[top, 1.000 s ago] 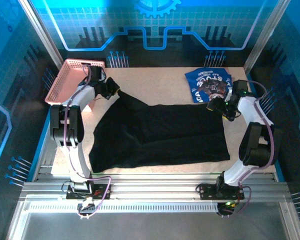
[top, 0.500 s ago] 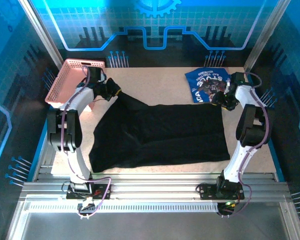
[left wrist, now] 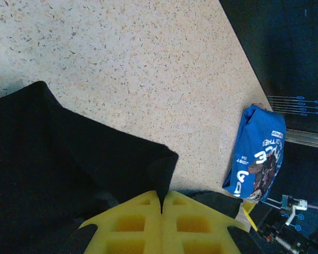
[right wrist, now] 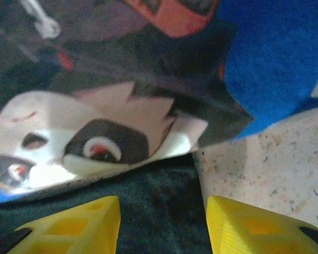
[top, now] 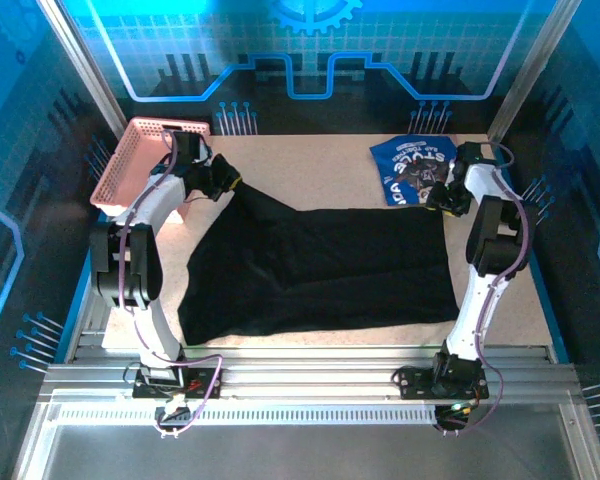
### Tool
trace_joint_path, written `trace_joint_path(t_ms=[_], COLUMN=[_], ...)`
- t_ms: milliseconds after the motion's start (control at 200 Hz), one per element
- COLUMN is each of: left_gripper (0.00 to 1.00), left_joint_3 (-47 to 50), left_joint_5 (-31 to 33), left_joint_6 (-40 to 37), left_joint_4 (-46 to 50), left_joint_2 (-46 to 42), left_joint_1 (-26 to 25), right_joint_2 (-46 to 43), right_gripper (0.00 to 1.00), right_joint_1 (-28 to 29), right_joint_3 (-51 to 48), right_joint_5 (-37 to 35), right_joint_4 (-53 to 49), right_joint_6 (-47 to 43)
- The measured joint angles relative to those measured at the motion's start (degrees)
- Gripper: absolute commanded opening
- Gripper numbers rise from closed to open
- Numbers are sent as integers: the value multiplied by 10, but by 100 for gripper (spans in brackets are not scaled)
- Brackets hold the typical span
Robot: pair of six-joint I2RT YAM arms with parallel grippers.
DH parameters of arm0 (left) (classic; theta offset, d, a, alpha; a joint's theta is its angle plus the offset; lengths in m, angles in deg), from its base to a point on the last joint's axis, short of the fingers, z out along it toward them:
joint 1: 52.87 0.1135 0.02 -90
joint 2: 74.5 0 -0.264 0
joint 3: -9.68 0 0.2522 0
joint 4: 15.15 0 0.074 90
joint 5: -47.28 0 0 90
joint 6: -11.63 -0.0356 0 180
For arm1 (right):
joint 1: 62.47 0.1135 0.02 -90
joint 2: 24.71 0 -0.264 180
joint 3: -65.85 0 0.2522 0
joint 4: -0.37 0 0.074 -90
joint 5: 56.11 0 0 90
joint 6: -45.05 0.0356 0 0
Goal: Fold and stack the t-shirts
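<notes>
On the far left of the spread cloth, the left gripper [top: 223,181] is clenched tight on a raised corner of the plain black cotton t-shirt [top: 320,265]; its wrist view shows the yellow fingers [left wrist: 132,222] pressed together with a black fold [left wrist: 53,174] pinched between them. Across the table, the right gripper [top: 442,200] stands partly open, its yellow fingers [right wrist: 69,227] apart on either side of the black shirt's far right corner [right wrist: 153,185], low over the cloth; whether they press it I cannot tell. The black shirt lies mostly flat across the middle of the speckled beige tabletop [top: 320,160], inside a blue-lit enclosure with aluminium posts and grooved aluminium rails [top: 300,375] along the near edge. A folded blue t-shirt with white lettering and a dark-and-white cartoon print [top: 412,165] rests at the far right, its printed edge [right wrist: 95,132] overlapping the black corner just beyond the right fingers. A pink plastic lattice basket [top: 140,160] leans tilted at the far left corner, behind the left arm.
</notes>
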Motion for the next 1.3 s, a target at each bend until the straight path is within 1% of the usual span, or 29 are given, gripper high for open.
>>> trace_joint_path(t_ms=[50,125,165,260,380,445,750,1070,1176,1296], left_gripper=[0,0,0,0,0,0,0,0,0,0], left_joint_3=[0,0,1,4,4,4,4,3,5,30], left_joint_5=[0,0,0,0,0,0,0,-13,-19,-25], left_joint_6=[0,0,0,0,0,0,1,22,35,50], left_joint_4=[1,1,2,5,5,5,5,4,3,-6], left_joint_2=[0,0,-1,-5,-7,-7,-7,-16,-33,-72], left_joint_1=[0,0,-1,-1,-1,-1,-1,-1,-1,-1], right_joint_2=[12,28,35,50,62,62,49,-56,-82,-106], right_gripper=[45,40,34,24,6,0,0,0,0,0], right_joint_1=[1,3,5,12,18,20,21,21,21,19], right_joint_3=[11,26,34,54,72,75,78,33,8,-29], right_joint_5=[-5,-10,-12,-16,-18,-23,-36,-21,-13,-8], right_joint_4=[-4,-8,-12,-21,-28,-31,-33,-14,-6,2], right_joint_6=[-1,-2,-3,-5,-7,-3,1,1,1,1])
